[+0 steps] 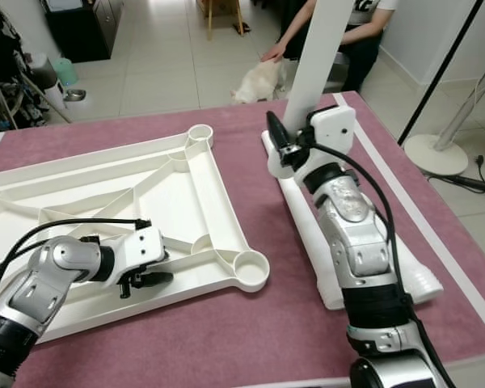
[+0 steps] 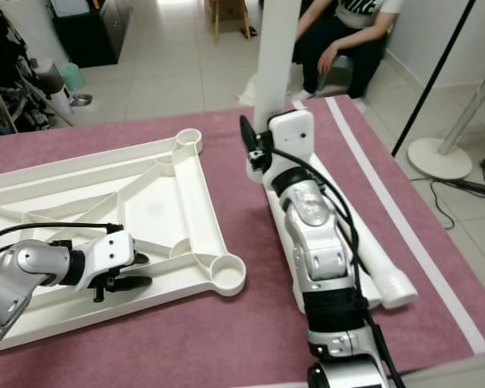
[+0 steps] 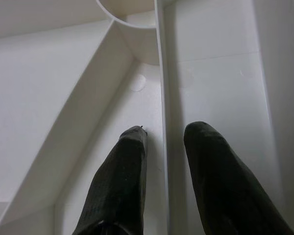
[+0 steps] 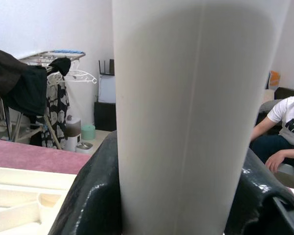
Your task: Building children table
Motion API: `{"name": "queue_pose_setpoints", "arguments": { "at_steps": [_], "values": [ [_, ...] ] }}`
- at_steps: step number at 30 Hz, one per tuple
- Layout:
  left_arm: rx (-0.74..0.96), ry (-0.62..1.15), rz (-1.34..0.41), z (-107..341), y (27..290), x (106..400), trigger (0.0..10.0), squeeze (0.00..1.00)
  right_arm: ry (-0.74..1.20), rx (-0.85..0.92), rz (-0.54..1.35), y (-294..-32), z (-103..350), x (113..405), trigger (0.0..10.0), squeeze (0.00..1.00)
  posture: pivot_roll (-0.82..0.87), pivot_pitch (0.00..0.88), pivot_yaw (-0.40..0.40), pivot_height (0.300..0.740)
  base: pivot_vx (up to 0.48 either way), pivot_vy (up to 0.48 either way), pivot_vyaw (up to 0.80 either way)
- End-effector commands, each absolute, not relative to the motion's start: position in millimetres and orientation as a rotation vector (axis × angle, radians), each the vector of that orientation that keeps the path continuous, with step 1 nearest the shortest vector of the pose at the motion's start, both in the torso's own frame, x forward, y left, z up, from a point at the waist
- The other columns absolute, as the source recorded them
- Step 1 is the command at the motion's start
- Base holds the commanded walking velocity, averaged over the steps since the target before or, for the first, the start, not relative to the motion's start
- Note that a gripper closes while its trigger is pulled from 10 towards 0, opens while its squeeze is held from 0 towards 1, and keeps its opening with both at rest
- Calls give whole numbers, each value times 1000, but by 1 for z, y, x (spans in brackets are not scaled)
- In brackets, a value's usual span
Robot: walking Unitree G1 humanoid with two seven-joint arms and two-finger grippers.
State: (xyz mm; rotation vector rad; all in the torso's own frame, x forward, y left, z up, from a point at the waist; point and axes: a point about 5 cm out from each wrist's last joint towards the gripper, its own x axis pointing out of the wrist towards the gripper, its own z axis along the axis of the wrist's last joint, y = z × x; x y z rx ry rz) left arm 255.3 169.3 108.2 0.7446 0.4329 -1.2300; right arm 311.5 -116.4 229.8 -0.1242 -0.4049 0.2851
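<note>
White plastic tabletop (image 1: 170,190) lies upside down on the maroon-covered worktop (image 1: 250,331), toward the robot's left. Underside shows raised ribs running diagonally and a round leg socket at each visible corner: one far (image 1: 200,134), one near (image 1: 250,265).

Left tool (image 1: 142,280) sits low inside the tabletop near its front edge. Its two black fingers (image 3: 122,181) are slightly apart, straddling a thin upright rib; whether they press on it, I cannot tell.

Right tool (image 1: 284,145) is closed around a white table leg (image 1: 319,61), a smooth round tube held upright, lower end well clear of the worktop. Wrist view confirms black fingers (image 4: 90,196) against both sides of the tube.

More white legs (image 2: 372,267) lie flat on the worktop under the right arm, ends rounded.

Seated person (image 2: 347,36) beyond the worktop wears a white shirt; black lettering on it, partly cut off, not fully readable.
</note>
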Motion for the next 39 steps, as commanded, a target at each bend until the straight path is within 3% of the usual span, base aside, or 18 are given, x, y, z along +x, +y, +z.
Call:
{"name": "queue_pose_setpoints", "arguments": {
  "at_steps": [1, 2, 7, 8, 9, 10, 24, 25, 26, 32, 39],
  "values": [
    [734, 475, -1221, 101, 175, 251, 5804, 0, -430, -115, 300, -114, 235, 310, 10000, 0, 29, 0, 87, 740, 0, 0, 0],
    [698, 452, -1216, 107, 174, 252, 10000, 0, -430, -116, 299, -114, 235, 310, 10000, 0, 30, 0, 87, 740, 0, 0, 0],
    [699, 439, -1183, 112, 177, 255, 10000, 0, -427, -117, 297, -115, 234, 310, 10000, 0, 30, 0, 87, 740, 0, 0, 0],
    [726, 449, -1172, 108, 178, 257, 2863, 0, -428, -115, 299, -114, 234, 310, 10000, 0, 37, 0, 85, 740, 0, 0, 0],
    [726, 449, -1172, 108, 178, 257, 2863, 0, -428, -115, 299, -114, 234, 310, 10000, 0, 37, 0, 85, 740, 0, 0, 0],
    [741, 455, -1168, 105, 179, 258, 0, 0, -428, -114, 302, -114, 234, 310, 10000, 0, 37, 0, 85, 740, 0, 0, 0],
    [838, 387, -1151, 128, 186, 273, 0, 0, -433, -114, 300, -114, 236, 311, 10000, 0, 35, 0, 85, 740, 0, 0, 0],
    [857, 362, -1128, 139, 191, 279, 2627, 0, -434, -113, 300, -114, 236, 311, 10000, 0, 35, 0, 85, 740, 0, 0, 0],
    [873, 330, -1123, 153, 194, 284, 10000, 0, -435, -112, 299, -114, 236, 311, 10000, 0, 35, 0, 85, 740, 0, 0, 0],
    [991, 312, -1106, 181, 213, 294, 10000, 0, -434, -106, 298, -113, 235, 310, 10000, 0, 45, 0, 90, 740, 0, 0, 0],
    [1109, 407, -1108, 173, 231, 292, 10000, 0, -432, -104, 297, -113, 235, 310, 10000, 0, 44, 0, 93, 740, 0, 0, 0]
  ]
}}
